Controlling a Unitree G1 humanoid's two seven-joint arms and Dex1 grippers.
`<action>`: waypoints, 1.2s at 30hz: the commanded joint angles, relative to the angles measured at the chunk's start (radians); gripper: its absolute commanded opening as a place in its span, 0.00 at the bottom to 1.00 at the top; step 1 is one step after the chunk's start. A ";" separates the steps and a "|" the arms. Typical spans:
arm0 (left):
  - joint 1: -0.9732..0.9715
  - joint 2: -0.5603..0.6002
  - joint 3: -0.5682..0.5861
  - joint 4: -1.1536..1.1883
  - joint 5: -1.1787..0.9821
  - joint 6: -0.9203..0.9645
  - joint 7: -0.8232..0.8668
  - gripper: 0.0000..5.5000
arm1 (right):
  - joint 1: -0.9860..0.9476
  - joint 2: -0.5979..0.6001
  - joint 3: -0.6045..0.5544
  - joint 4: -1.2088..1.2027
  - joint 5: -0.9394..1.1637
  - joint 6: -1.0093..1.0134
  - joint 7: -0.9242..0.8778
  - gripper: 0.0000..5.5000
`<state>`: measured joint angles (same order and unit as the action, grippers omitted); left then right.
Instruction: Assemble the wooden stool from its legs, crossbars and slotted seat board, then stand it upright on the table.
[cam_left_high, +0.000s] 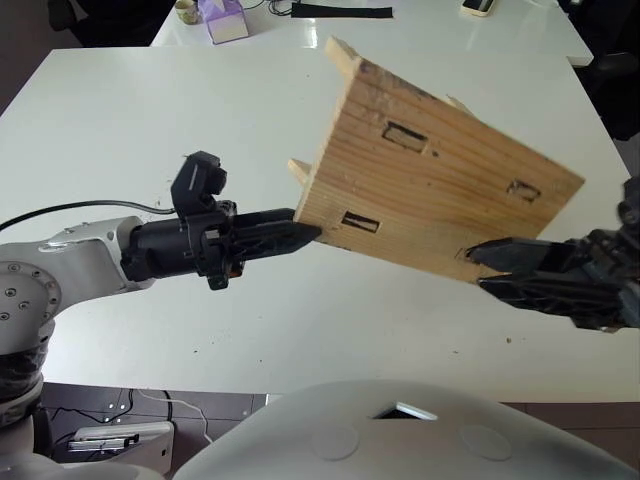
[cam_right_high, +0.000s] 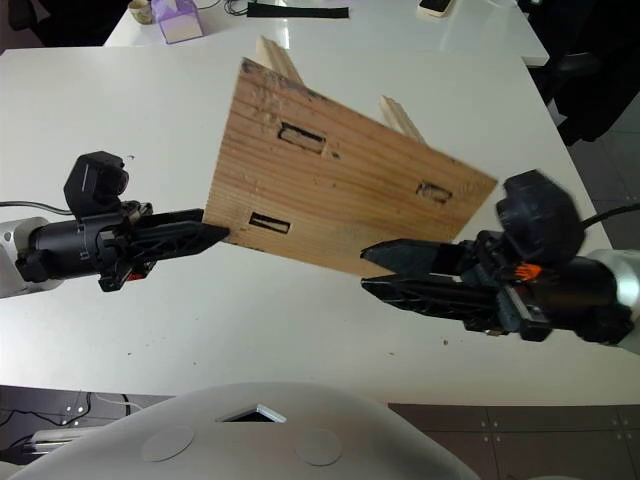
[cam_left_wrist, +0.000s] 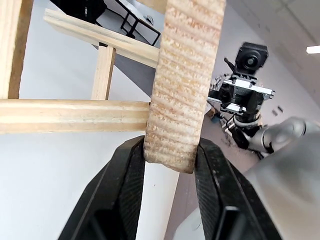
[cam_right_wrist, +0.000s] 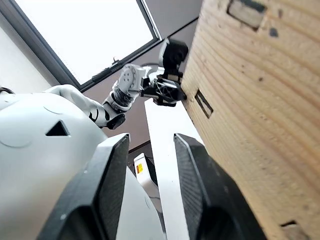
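The assembled wooden stool hangs tilted above the white table (cam_left_high: 120, 130), its slotted seat board (cam_left_high: 430, 190) facing me. Legs (cam_right_high: 400, 118) and a crossbar (cam_left_wrist: 75, 115) stick out behind the board. My left gripper (cam_left_high: 300, 235) is shut on the board's left edge; the left wrist view shows both fingers (cam_left_wrist: 125, 170) clamped on the edge. My right gripper (cam_right_high: 365, 268) is at the board's lower right corner, open. In the right wrist view nothing lies between its fingers (cam_right_wrist: 112, 165), and the board (cam_right_wrist: 260, 100) sits against the outer side of one of them.
A second white table (cam_left_high: 420, 30) stands behind, with a purple tissue box (cam_left_high: 222, 20), a cup (cam_left_high: 185, 10), a black strip (cam_left_high: 340, 12) and a phone (cam_left_high: 478, 6). Bare tabletop lies below and left of the stool.
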<state>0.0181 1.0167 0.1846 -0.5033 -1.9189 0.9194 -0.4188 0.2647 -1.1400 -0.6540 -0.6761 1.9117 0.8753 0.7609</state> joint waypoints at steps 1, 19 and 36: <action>0.025 -0.060 -0.012 0.056 -0.053 -0.029 0.171 0.26 | -0.154 -0.022 -0.074 0.122 0.060 -0.048 0.005 0.29; -0.297 -0.584 0.058 0.178 -0.053 0.098 0.642 0.26 | 0.000 0.112 -0.086 -0.066 0.060 -0.204 -0.101 0.29; -0.233 -0.802 0.099 0.071 -0.053 0.010 0.963 0.47 | 0.095 0.104 -0.043 -0.137 0.060 -0.293 -0.129 0.29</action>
<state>-0.2366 0.1239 0.2905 -0.4504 -1.9708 0.8352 0.7032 0.3455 -1.0271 -0.7061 -0.8044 1.9628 0.5926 0.6355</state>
